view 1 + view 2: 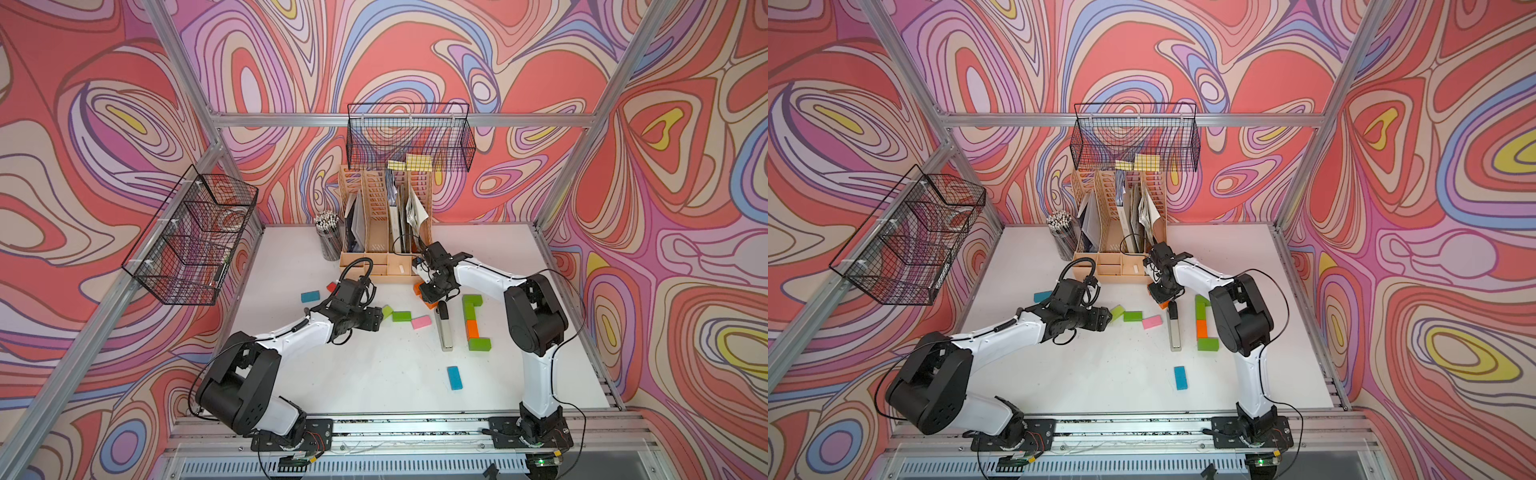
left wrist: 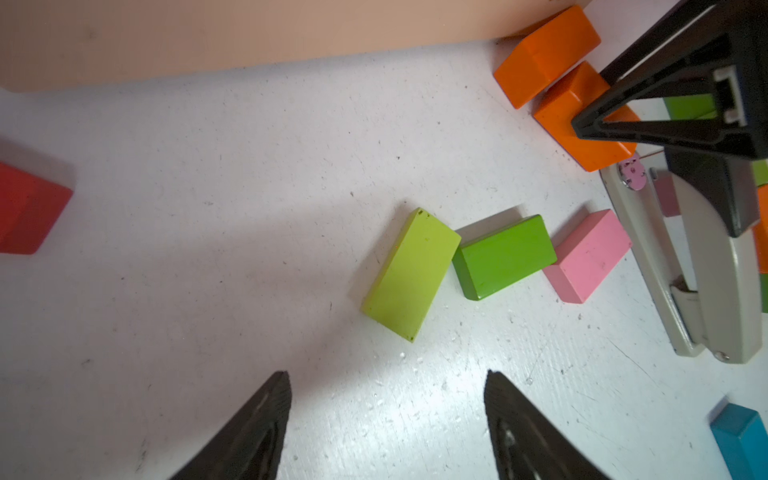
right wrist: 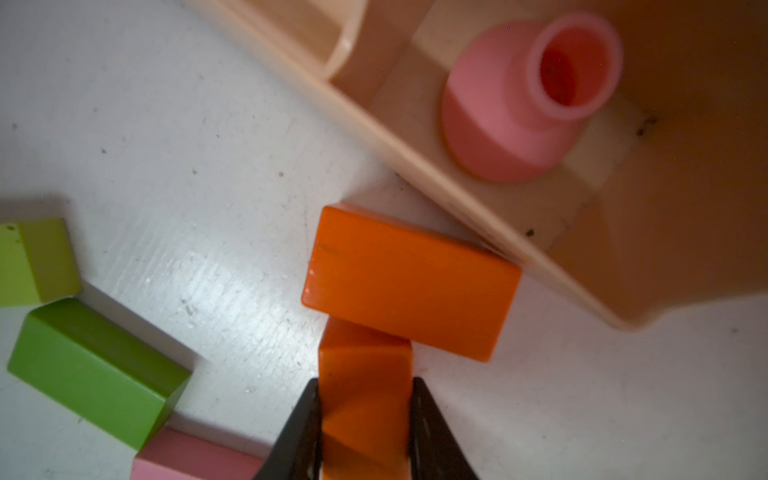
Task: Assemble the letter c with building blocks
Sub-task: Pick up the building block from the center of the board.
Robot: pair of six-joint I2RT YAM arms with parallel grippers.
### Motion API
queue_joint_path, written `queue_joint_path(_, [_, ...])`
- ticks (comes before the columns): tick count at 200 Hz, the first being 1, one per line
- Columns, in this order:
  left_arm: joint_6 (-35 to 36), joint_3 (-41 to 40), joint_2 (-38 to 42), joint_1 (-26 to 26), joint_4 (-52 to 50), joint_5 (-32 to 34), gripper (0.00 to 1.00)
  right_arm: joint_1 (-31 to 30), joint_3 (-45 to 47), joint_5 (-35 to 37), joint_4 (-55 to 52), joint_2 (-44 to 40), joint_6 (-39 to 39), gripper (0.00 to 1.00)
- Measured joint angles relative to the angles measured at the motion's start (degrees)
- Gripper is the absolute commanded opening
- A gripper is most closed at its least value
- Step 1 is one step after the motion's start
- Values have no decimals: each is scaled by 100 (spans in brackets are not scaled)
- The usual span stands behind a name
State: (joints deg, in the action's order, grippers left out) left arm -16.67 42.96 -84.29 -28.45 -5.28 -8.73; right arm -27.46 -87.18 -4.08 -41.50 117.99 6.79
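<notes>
**Assembly scene on the white table (image 1: 374,374).** In both top views the letter c (image 1: 472,328) lies at 3 o'clock of the table's centre. It is a bracket of four joined blocks: a green arm at 12 o'clock, a lighter green and an orange piece as spine, and a green arm at 6 o'clock, with the mouth facing 3 o'clock. A stapler (image 1: 444,328) lies just beside it at 9 o'clock. The right gripper (image 3: 365,386), at 10 o'clock of the letter, has its jaws pressed against both sides of an orange block (image 3: 365,365); whether that block is clear of the table cannot be told. A second orange block (image 3: 411,282) touches its far end and lies just beside the wooden organizer (image 3: 395,137). The left gripper (image 2: 386,374) hovers with jaws wide apart and empty. Ahead of it, at 9 o'clock of the stapler, a lime block (image 2: 409,274) touches a green block (image 2: 505,255), with a pink block (image 2: 588,253) just beside. A red block (image 2: 29,208), a blue block (image 1: 310,296) and a further blue block (image 1: 454,377) lie apart.
</notes>
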Motion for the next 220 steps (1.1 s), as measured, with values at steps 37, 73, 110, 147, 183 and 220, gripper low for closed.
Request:
queue_joint_path(37, [15, 0, 0, 0, 0, 0, 77, 0, 129, -160, 125, -199, -13, 23])
queue_joint_path(73, [17, -4, 0, 0, 2, 15, 77, 0, 444, -260, 317, -1019, -94, 22])
queue_joint_path(110, [17, -81, 9, 0, 63, 33, 76, 26, 1036, -267, 741, -1989, 9, 19])
queue_joint_path(147, [42, -236, 114, 0, 221, 11, 76, 177, 1980, -101, 1211, -2793, 809, 16])
queue_joint_path(183, [83, -422, 286, 0, 452, -35, 76, 662, 2656, 120, 1425, -3375, 1816, 20])
queue_joint_path(220, [105, -564, 363, 0, 741, -199, 75, 1416, 2806, 146, 1436, -3663, 2769, 18])
